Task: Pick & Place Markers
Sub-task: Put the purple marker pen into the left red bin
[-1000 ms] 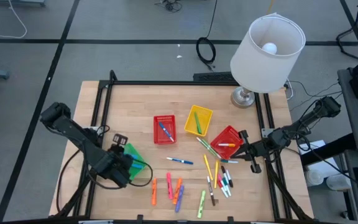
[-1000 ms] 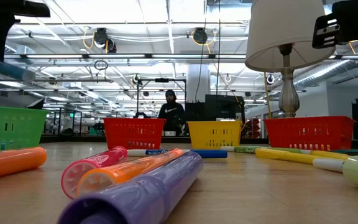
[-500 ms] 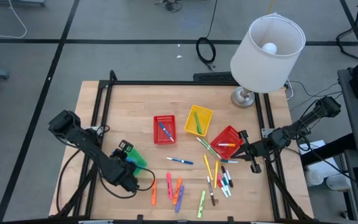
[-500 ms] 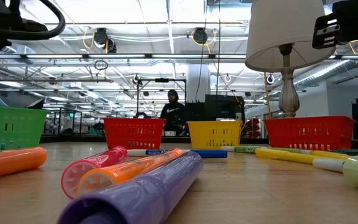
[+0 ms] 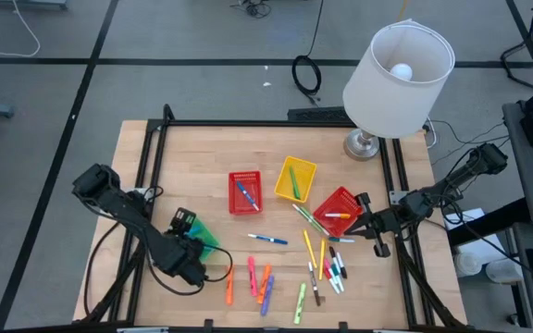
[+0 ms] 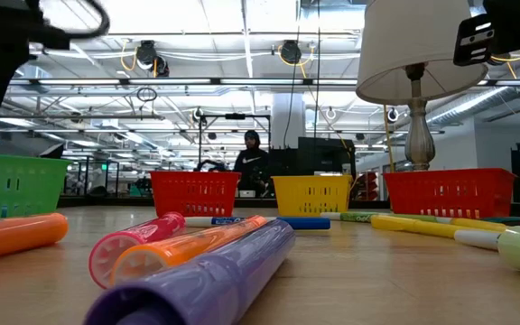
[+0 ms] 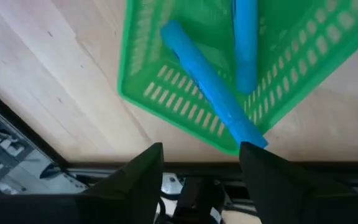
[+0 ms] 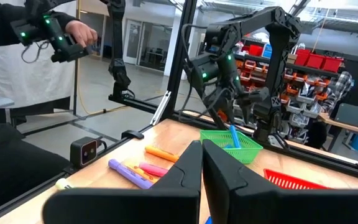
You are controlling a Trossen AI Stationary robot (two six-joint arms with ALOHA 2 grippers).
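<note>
Hovering over the green plastic mesh basket [image 7: 191, 81] near the worktop's [image 5: 202, 148] left front corner, the left claw [image 7: 201, 165] stands with its fingers spread and holds nothing. Two blue markers [image 7: 213, 93] lie in that basket, one leaning out over its rim. No readable writing shows anywhere. The small red mesh basket [image 5: 244, 192] mid-worktop holds a blue marker, the yellow mesh basket [image 5: 295, 179] just beside it a green one, and the tilted red basket [image 5: 336, 211] near the right edge an orange one. Loose markers [image 5: 262, 282] in orange, pink, purple, green and yellow lie scattered along the front edge. The right claw [image 8: 202, 163], fingers pressed together and empty, waits beside the tilted red basket at the right edge.
</note>
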